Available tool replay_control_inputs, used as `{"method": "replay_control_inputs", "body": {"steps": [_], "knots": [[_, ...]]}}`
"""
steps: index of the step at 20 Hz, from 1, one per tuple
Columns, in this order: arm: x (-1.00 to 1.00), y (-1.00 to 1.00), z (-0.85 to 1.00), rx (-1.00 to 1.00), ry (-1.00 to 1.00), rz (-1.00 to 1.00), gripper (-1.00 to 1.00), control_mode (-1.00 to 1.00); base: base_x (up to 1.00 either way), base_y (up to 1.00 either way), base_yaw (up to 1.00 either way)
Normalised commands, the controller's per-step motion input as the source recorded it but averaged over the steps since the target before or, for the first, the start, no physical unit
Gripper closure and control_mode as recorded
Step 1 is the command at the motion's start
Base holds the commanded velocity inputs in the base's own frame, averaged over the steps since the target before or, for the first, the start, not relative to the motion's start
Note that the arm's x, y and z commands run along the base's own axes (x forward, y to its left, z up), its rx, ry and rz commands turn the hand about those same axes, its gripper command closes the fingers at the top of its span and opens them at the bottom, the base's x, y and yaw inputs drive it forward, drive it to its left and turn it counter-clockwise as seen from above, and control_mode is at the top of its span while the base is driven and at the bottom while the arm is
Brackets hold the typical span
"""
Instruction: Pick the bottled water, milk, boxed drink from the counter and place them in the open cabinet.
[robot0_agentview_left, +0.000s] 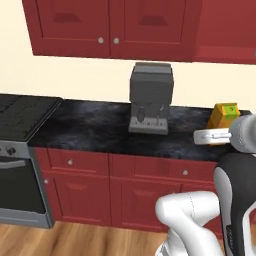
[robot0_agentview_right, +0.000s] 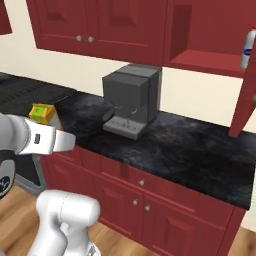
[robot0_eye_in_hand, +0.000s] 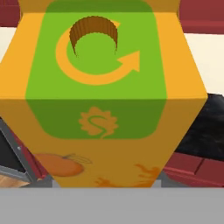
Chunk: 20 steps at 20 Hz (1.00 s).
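Note:
The boxed drink (robot0_eye_in_hand: 105, 100), orange-yellow with a green top, sits right against the hand camera, and grey finger parts show at both of its lower edges, so my gripper (robot0_eye_in_hand: 105, 183) is shut on it. In the base views the boxed drink (robot0_agentview_left: 224, 115) (robot0_agentview_right: 42, 114) sits just beyond my white wrist, above the counter (robot0_agentview_left: 90, 127). The bottled water (robot0_agentview_right: 247, 48) stands upright on the shelf of the open cabinet (robot0_agentview_right: 210, 61) at the upper right. The milk is out of view.
A grey coffee machine (robot0_agentview_left: 150, 99) (robot0_agentview_right: 131, 100) stands mid-counter against the wall. A stove (robot0_agentview_left: 20, 117) lies to the left. The cabinet's open door (robot0_agentview_right: 245, 102) hangs down at the right. Closed red wall cabinets (robot0_agentview_left: 107, 25) run above.

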Motion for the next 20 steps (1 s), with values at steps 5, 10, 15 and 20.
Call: {"method": "replay_control_inputs", "body": {"steps": [5,10,15,20], "knots": [[0.0,0.0,0.0,0.0,0.0,0.0,1.0,1.0,0.19,0.0,-0.2],[0.0,0.0,0.0,0.0,0.0,0.0,1.0,1.0,0.13,-0.03,-0.23],[0.0,0.0,0.0,0.0,0.0,0.0,1.0,1.0,0.15,-0.1,-0.26],[0.0,0.0,0.0,0.0,0.0,0.0,1.0,1.0,0.24,-0.08,-0.27]]}}
